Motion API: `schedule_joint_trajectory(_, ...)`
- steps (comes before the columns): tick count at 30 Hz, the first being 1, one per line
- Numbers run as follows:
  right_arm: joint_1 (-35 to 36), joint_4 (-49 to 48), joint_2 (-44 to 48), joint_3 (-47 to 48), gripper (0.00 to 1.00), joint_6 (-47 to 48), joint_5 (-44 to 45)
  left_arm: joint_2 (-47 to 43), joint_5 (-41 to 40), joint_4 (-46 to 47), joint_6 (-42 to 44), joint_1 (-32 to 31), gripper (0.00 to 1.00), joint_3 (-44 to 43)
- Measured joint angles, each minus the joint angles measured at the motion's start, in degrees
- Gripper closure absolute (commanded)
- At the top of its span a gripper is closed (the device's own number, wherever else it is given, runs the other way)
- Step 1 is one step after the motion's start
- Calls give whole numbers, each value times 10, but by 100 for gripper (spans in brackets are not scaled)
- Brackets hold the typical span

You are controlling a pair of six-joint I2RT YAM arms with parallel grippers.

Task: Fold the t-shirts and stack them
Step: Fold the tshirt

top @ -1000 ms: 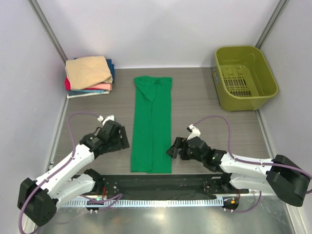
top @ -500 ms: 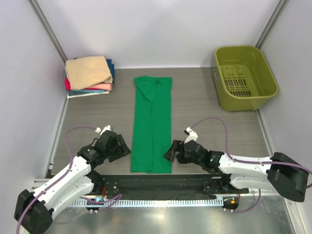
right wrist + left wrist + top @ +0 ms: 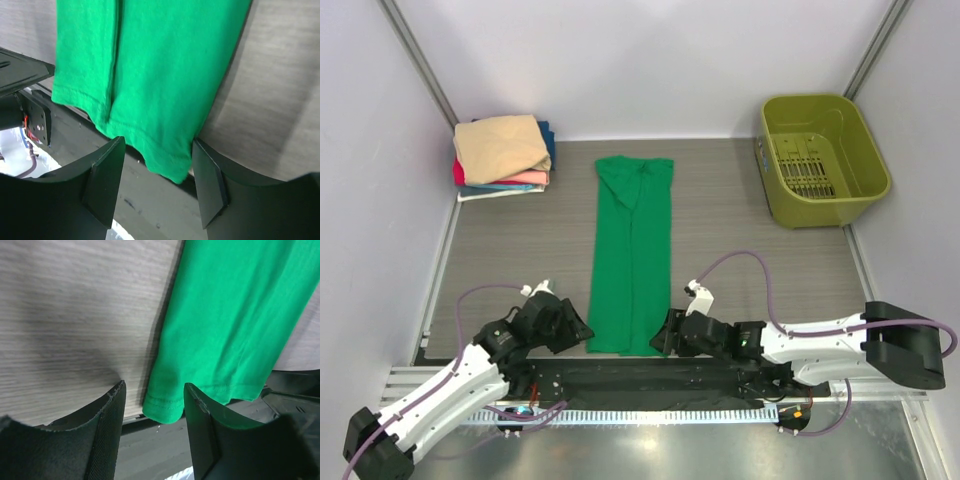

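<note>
A bright green t-shirt (image 3: 633, 255) lies folded into a long strip down the table's middle, with its hem at the near edge. My left gripper (image 3: 578, 330) sits at the hem's left corner and my right gripper (image 3: 666, 335) at its right corner. In the left wrist view, the green t-shirt (image 3: 225, 315) has its corner between the left gripper's (image 3: 154, 386) open fingers. The right wrist view shows the same shirt (image 3: 160, 65), its other corner hanging between the right gripper's (image 3: 159, 141) open fingers. Folded tan, pink, red and blue t-shirts (image 3: 503, 155) are stacked at the back left.
An olive-green plastic bin (image 3: 823, 160) stands at the back right. The black base rail (image 3: 640, 378) runs just below the shirt's hem, right under both grippers. Metal frame posts rise at the back corners.
Both arms have drawn back toward the near edge and inward, from beside the shirt's lower part to its two hem corners. Both pairs of jaws have narrowed.
</note>
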State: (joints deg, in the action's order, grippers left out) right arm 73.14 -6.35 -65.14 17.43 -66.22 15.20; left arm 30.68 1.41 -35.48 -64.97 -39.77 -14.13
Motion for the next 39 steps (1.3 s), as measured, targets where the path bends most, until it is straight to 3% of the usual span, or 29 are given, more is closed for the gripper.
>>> schedule_joint_trajectory(16, 48, 63, 6, 7, 58, -76, 41, -22, 16, -4, -37, -38, 62, 16)
schedule_joint_trajectory(22, 48, 76, 4, 7, 76, -78, 44, -26, 17, -3, -40, -42, 79, 23)
schedule_joint_trajectory(25, 48, 78, 2, 7, 87, -78, 44, -33, 17, 2, -41, -42, 91, 29)
schedule_joint_trajectory(26, 48, 81, 2, 7, 93, -78, 44, -35, 17, 5, -41, -42, 99, 30)
schedule_joint_trajectory(28, 48, 83, 1, 7, 99, -78, 44, -37, 17, 11, -40, -44, 100, 32)
schedule_joint_trajectory(39, 48, 183, 69, 19, 99, -73, 71, -13, 16, 20, -35, -49, 100, 4)
